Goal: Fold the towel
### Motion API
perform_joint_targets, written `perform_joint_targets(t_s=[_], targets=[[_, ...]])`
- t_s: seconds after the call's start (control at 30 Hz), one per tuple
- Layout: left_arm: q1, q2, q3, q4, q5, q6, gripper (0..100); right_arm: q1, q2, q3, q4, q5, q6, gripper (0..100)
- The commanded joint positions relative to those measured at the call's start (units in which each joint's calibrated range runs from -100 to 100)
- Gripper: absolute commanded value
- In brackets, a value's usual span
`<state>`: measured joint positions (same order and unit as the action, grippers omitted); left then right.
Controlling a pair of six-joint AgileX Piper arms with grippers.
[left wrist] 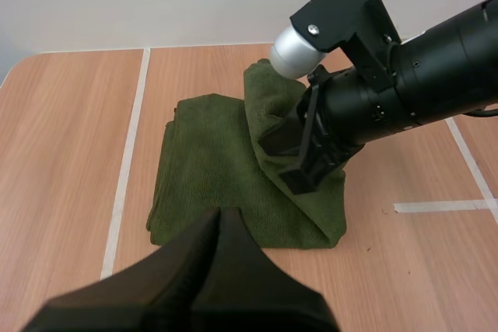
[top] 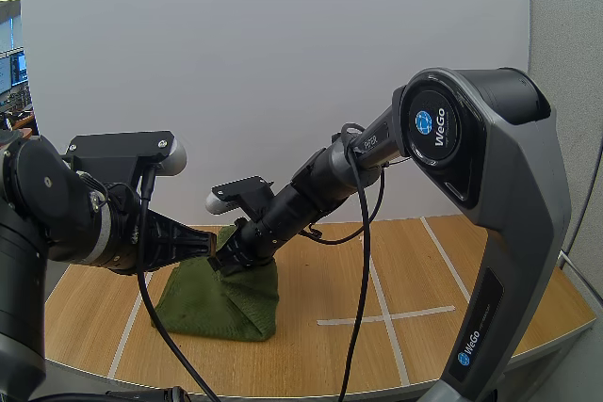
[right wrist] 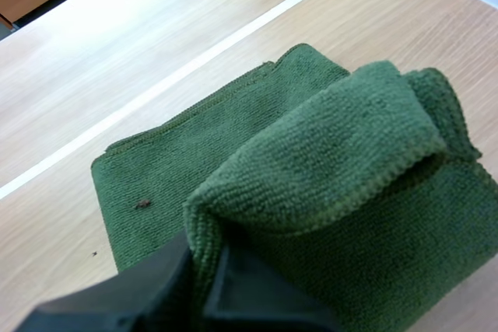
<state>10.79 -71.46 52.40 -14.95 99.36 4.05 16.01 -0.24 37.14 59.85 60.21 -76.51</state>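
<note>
Fold in progress, lower left of the high view: the right gripper (top: 226, 259) pinches the green towel's (top: 221, 306) raised edge, the left gripper (left wrist: 219, 217) pressed together alongside; next, probably, laying that edge across flat.

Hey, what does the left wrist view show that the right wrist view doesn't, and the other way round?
Left wrist view: the left pincer, shut on nothing, by the green towel, and the right arm stretched over it. Right wrist view: the right pincer pinching a lifted fold, and a dark speck on the cloth. Both: the towel on the wooden table with a white tape line.
</note>
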Motion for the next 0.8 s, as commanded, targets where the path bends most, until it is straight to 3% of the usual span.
perform_joint_targets(t_s=[0.0,0.07,0.1,0.17,0.27,0.6,0.77], targets=[[-0.06,0.21,-0.60,-0.38,0.64,-0.43,0,2.25,-0.54,-0.01,0.77,-7.68,0.26,0],[-0.06,0.21,-0.60,-0.38,0.64,-0.43,0,2.60,-0.54,-0.01,0.77,-8.07,0.26,0],[-0.06,0.21,-0.60,-0.38,0.64,-0.43,0,2.81,-0.54,-0.01,0.97,-8.07,0.26,8],[-0.06,0.21,-0.60,-0.38,0.64,-0.43,0,2.97,-0.54,-0.01,1.35,-8.07,0.26,37],[-0.06,0.21,-0.60,-0.38,0.64,-0.43,0,2.97,-0.54,-0.01,2.42,-8.07,0.26,100],[-0.06,0.21,-0.60,0.70,0.64,0.55,0,2.91,-3.89,-0.15,1.37,-7.47,1.18,100],[-0.06,0.21,-0.60,1.20,0.64,0.55,0,2.46,-12.39,-0.15,-4.63,-7.47,6.12,100]])
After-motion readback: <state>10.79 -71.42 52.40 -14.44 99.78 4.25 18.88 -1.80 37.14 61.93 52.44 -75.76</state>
